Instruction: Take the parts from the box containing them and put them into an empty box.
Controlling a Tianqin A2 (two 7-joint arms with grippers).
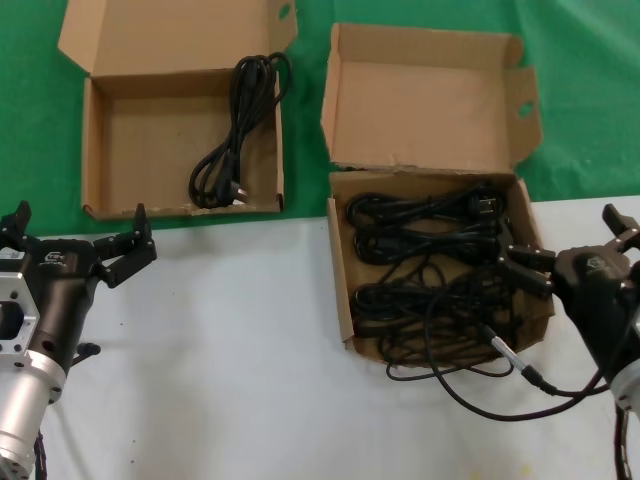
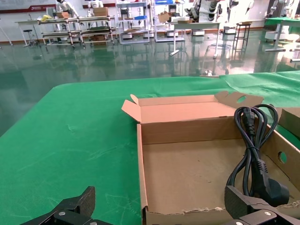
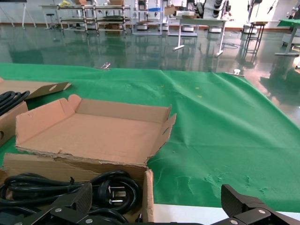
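Observation:
The box containing the parts (image 1: 340,285) sits right of centre, with a ragged lid fold and several black coiled cords (image 1: 430,250) inside. The other box (image 1: 92,150), at the back left, holds one cord (image 1: 235,140) against its right wall. My right gripper (image 1: 570,240) is open and empty, straddling the full box's right wall. In the right wrist view (image 3: 157,194) a cord plug (image 3: 110,187) lies by one finger. My left gripper (image 1: 80,230) is open and empty, just in front of the left box. In the left wrist view (image 2: 159,201) the lone cord (image 2: 251,150) shows.
My thin cable with a silver-and-red connector (image 1: 505,352) trails over the full box's front right corner onto the white table (image 1: 230,340). Green cloth (image 1: 590,90) covers the back. Both box lids stand open at the far side.

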